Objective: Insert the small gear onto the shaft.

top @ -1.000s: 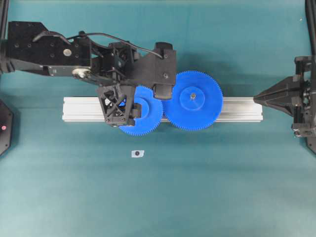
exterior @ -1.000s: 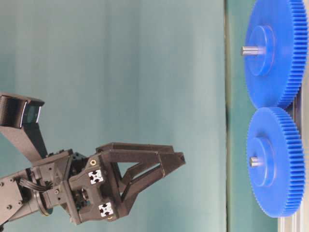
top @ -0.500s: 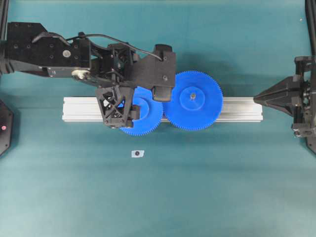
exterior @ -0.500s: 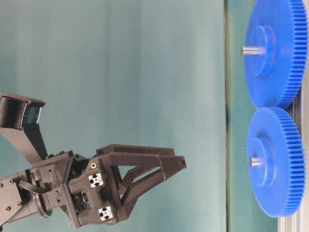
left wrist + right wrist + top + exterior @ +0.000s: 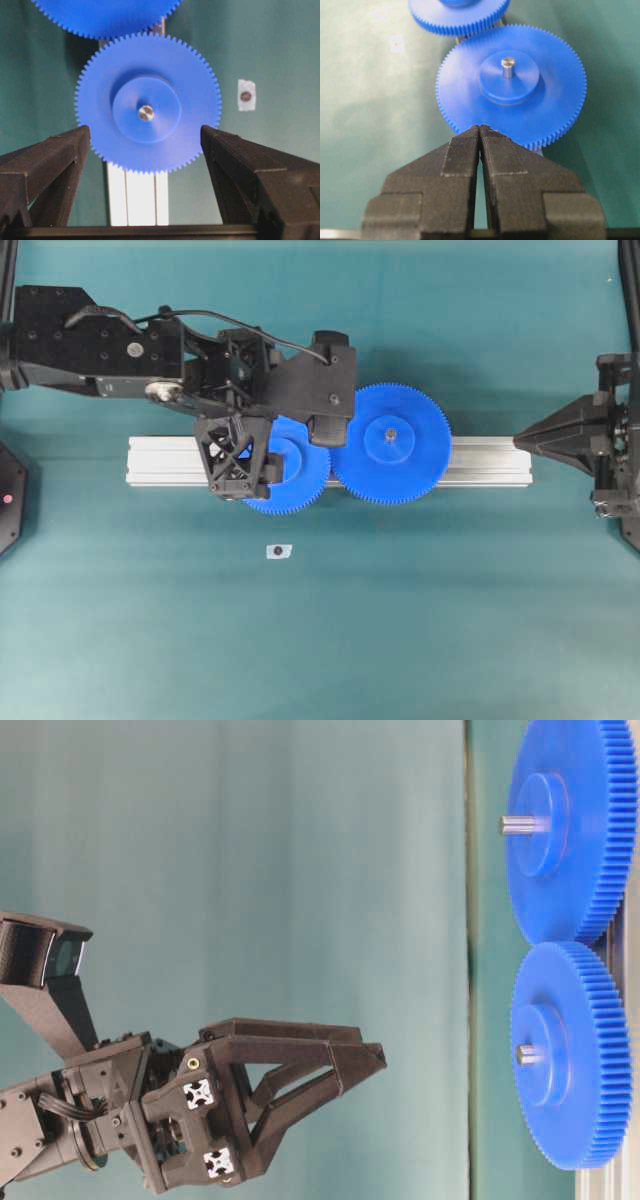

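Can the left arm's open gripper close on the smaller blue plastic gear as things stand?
No: the left gripper is open, but its fingers hover well above the smaller blue plastic gear, and nothing lies between them.

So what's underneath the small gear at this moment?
The small gear sits on the aluminium rail, which shows below its rim, with a metal pin poking through its hub. Its teeth meet the wider gear. The rail's stretch directly under the disc is covered.
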`<state>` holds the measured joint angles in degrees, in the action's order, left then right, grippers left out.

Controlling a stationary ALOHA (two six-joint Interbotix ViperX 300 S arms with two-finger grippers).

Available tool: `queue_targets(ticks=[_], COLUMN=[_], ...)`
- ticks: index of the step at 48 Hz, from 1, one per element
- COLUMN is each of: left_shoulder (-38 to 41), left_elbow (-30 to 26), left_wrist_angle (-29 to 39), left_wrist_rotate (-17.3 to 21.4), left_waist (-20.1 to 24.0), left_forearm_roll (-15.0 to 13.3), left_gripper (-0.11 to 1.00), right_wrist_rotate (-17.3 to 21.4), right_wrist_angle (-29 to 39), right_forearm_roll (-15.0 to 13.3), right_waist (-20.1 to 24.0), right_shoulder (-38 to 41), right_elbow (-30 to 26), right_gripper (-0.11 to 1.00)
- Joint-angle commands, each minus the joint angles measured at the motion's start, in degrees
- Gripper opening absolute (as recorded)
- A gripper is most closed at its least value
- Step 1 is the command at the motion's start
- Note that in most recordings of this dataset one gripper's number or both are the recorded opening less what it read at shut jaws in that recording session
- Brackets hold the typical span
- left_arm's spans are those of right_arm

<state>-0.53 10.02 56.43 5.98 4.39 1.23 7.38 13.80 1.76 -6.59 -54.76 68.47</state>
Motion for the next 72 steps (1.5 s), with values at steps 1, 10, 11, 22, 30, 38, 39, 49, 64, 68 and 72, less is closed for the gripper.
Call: queue_targets(ticks=[1,10,11,22,30,38,39,49,64,68,72], left_shoulder=[-1.5,-1.4,-1.4,-1.2,-1.2,-1.2,-1.2,-0.7,-0.4,-0.4,-0.4], left_elbow=[-1.1,-1.1,-1.1,-1.1,-1.1,-1.1,-1.1,-1.1,-1.1,-1.1,-1.2], left_wrist_angle=[-0.2,-0.2,-0.2,-0.1,-0.2,-0.1,0.0,1.4,1.8,1.8,1.8], left_wrist_rotate=[-0.1,-0.1,-0.1,-0.1,-0.1,-0.1,-0.1,-0.1,-0.1,-0.1,-0.1], left_waist=[-0.2,-0.4,-0.4,-0.4,-0.4,-0.4,-0.4,-0.4,-0.4,-0.4,-0.4], left_forearm_roll=[0.1,0.1,0.1,0.1,0.1,0.1,0.1,0.1,0.1,0.1,0.1], left_gripper=[0.84,0.84,0.84,0.84,0.84,0.84,0.84,0.84,0.84,0.84,0.84], right_wrist_rotate=[0.5,0.5,0.5,0.5,0.5,0.5,0.5,0.5,0.5,0.5,0.5], right_wrist_angle=[-0.3,-0.3,-0.3,-0.3,-0.3,-0.3,-0.3,-0.3,-0.3,-0.3,-0.3], right_forearm_roll=[0.0,0.0,0.0,0.0,0.0,0.0,0.1,0.0,0.1,0.1,0.1], right_waist=[-0.1,-0.2,-0.2,-0.1,-0.2,-0.2,-0.2,-0.2,-0.2,-0.2,-0.2], right_shoulder=[0.3,0.3,0.3,0.3,0.3,0.4,0.4,0.3,0.3,0.3,0.3], right_elbow=[-0.5,-0.5,-0.5,-0.4,-0.4,-0.1,0.0,0.0,0.1,0.1,0.1], right_gripper=[0.09,0.09,0.09,0.09,0.09,0.09,0.09,0.09,0.09,0.09,0.09])
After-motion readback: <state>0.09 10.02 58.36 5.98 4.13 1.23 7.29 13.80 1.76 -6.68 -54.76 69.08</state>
